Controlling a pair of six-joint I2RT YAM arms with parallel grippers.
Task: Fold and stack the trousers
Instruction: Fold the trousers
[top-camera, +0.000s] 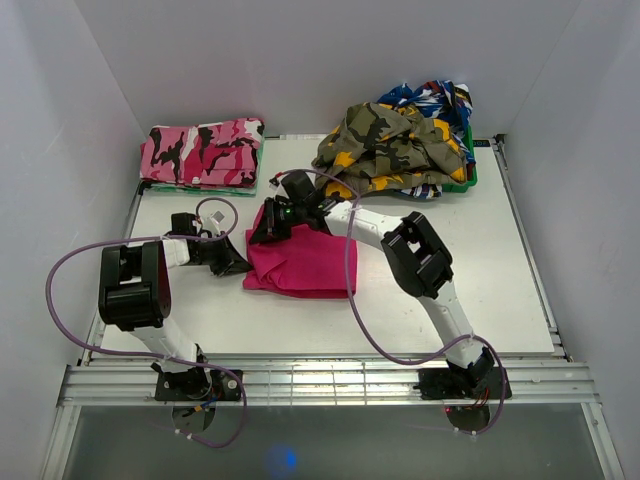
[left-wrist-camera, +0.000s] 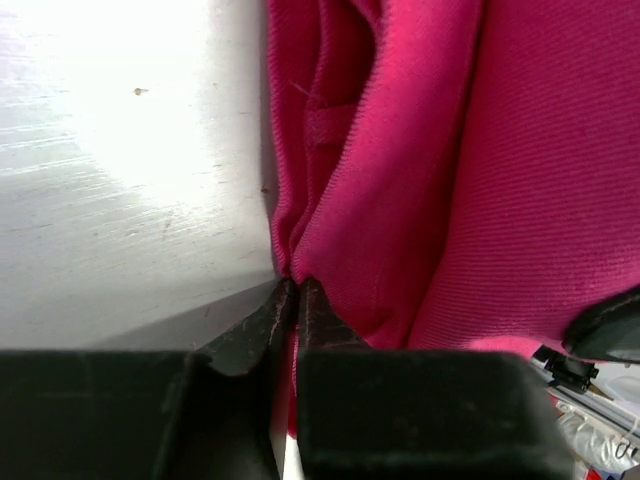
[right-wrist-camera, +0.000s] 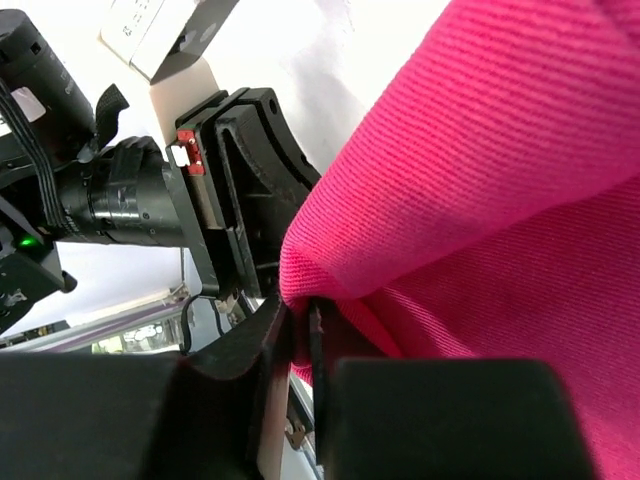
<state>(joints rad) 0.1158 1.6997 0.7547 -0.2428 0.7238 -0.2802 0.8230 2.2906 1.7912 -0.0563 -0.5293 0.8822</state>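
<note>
Folding step: left fingers (left-wrist-camera: 325, 325) and right fingers (right-wrist-camera: 245, 355) pinch the left edge of the trousers (top-camera: 305, 262); you should probably next carry it across evenly.

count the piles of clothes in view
3: folded camouflage stack back left, jumbled heap back right, pink trousers in the middle. Each pile may hide more garments.

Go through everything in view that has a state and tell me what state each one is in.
Trousers: folded into a rough square, pinched at its left side.
Left fingers: shut on the trousers.
Right fingers: shut on the trousers.
Pink camo pair: folded, far left.
Olive camo garment: crumpled, heaped on the tray.
</note>
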